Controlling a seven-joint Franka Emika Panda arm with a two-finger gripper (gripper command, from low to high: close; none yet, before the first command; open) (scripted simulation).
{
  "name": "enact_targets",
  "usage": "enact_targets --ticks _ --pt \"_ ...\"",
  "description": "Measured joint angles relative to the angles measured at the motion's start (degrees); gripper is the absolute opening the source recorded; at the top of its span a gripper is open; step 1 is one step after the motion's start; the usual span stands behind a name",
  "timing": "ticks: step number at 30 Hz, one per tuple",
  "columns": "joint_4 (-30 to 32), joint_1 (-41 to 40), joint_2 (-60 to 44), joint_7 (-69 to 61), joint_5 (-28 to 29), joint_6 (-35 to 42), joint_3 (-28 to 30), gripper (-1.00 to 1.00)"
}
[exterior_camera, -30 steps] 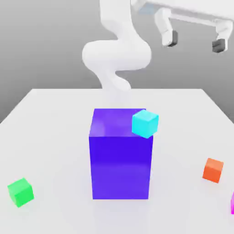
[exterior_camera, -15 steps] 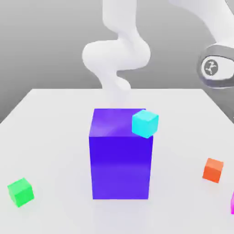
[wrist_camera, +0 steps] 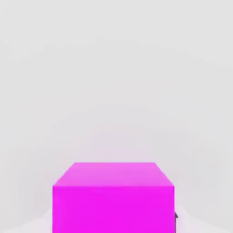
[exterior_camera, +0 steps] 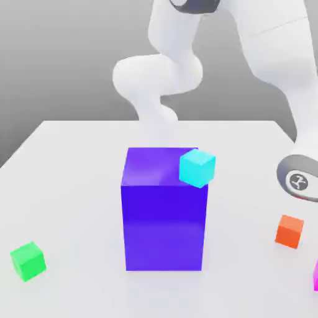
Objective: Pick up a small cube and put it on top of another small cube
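Your arm has swung down from high above the bench [exterior_camera: 74,155] to its corner at the exterior view's right. The magenta cube [wrist_camera: 113,195] sits there, close under the hand camera, near the orange cube [exterior_camera: 290,230]. Can't tell the claw's state. Grasp looks imminent.

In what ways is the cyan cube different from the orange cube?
Colour: the cyan cube is light blue-green, while the orange cube is red-orange. Place: the cyan cube sits up on a top corner of the tall blue-purple block, while the orange cube lies low on the white table, toward the exterior view's right. The cyan cube looks somewhat bigger in the picture than the orange cube. Both are plain small cubes with nothing on them.
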State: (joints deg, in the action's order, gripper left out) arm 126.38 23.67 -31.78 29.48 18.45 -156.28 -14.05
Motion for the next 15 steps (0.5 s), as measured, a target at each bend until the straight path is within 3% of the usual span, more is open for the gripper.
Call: enact_targets --ticks 5,15 --pt "2.44 -3.74 8.37 -2.13 -4.73 5.8 -2.22 -1.0" --pt "9.74 -17.35 16.35 8.08 -12.07 6.0 11.84 -1.0"
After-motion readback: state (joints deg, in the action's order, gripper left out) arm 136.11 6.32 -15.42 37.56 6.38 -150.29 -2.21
